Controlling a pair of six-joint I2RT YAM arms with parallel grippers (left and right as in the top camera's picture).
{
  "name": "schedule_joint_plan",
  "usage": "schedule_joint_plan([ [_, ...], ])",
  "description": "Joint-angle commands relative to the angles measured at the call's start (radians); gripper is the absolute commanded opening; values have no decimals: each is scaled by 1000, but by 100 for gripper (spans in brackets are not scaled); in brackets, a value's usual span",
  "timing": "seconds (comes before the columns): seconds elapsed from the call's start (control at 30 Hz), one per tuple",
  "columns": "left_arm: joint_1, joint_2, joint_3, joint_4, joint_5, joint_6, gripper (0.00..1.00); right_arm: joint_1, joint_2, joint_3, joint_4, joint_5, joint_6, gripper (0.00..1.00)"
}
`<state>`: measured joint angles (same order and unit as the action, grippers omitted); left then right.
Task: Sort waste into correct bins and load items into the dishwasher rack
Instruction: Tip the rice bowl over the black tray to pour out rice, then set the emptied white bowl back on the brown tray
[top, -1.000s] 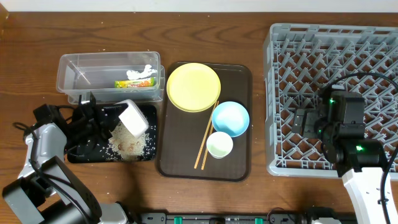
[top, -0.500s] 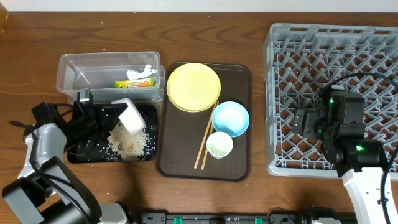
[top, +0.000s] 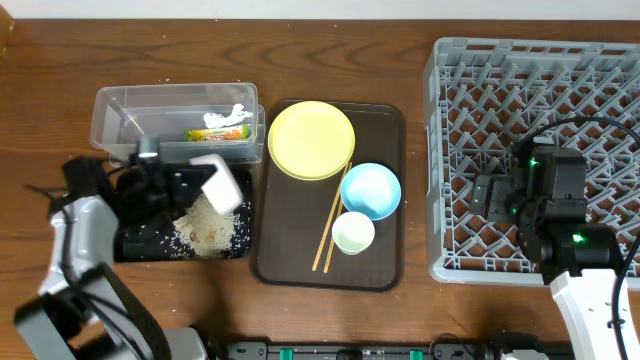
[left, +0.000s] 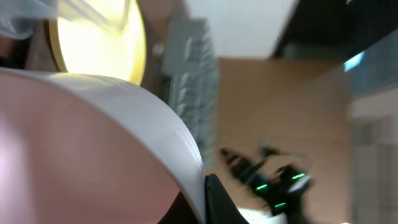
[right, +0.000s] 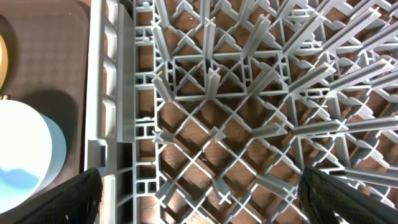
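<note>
While it's tipped over the bin, white bowl (top: 222, 190): held aloft and tilted above the right half of the black tray (top: 138, 246). Versus a second ago it has swung slightly right, and the left arm has shifted slightly right too.
left gripper (top: 192, 178): clamped on the bowl. Wrist view shows white wall, one finger at the bottom and, blurred, the yellow plate, the rack and the right gripper.
rice (top: 205, 230): heaped on the black tray under the bowl, with stray grains across the tray. The heap looks unchanged and nothing is visibly falling, so my read is the dump is done.
meaning: waste looks sorted. The snack wrapper (top: 217, 132) and white scrap (top: 226, 113) are in the clear tub, the rice in the tray. What's left is loading; the dishwasher rack (top: 440, 150) holds nothing yet.
to load: yellow plate (top: 311, 140), blue bowl (top: 370, 190), small white cup (top: 353, 232) and chopsticks (top: 331, 228), all on the brown serving tray (top: 385, 122).
right gripper (top: 487, 197): hasn't moved. Fingers spread wide, empty, hovering over the rack's front-left cells.
edges: the black tray sits against the tub's near wall and just beside the serving tray's left rim. The bowl hangs near that rim.
room: bare counter (top: 330, 60) behind and in front of the trays, plus a narrow strip between serving tray and rack. The route to the rack crosses the loaded serving tray, so lift first. The rack is well apart from the left arm, so a handover is probably needed.
</note>
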<state>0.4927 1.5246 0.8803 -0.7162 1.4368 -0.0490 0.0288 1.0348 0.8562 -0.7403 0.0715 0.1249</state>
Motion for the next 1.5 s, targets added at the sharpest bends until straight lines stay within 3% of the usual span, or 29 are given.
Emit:
schedule_joint_plan([
  [0.0,-131,-109,12,1,-257,-25,6,8,-2,17,0,7,-10,99],
  [0.27,-608,-209,31,90,-816,-68,6,8,-2,17,-1,6,-10,99],
  [0.43,-854,-172,31,138,-1061,-69,6,8,-2,17,0,6,-10,99],
  [0.6,-1004,-90,31,179,-1233,-87,6,8,-2,17,-1,6,-10,99],
  [0.77,-1048,-15,31,188,-1247,-87,8,8,-2,17,-1,6,-10,99],
  [0.83,-1048,-5,31,188,-1247,-87,17,8,-2,17,-1,6,-10,99],
  [0.93,-1048,-6,32,188,-1248,-86,44,8,-2,17,-1,6,-10,99],
  [1.0,-1048,-8,38,181,-1247,-86,54,8,-2,17,-1,6,-10,99],
  [1.4,-1048,-156,101,156,-1234,-87,56,8,-2,17,-2,6,-10,99],
  [1.47,-1049,-155,100,150,-1175,-88,55,8,-2,17,-2,6,-10,99],
])
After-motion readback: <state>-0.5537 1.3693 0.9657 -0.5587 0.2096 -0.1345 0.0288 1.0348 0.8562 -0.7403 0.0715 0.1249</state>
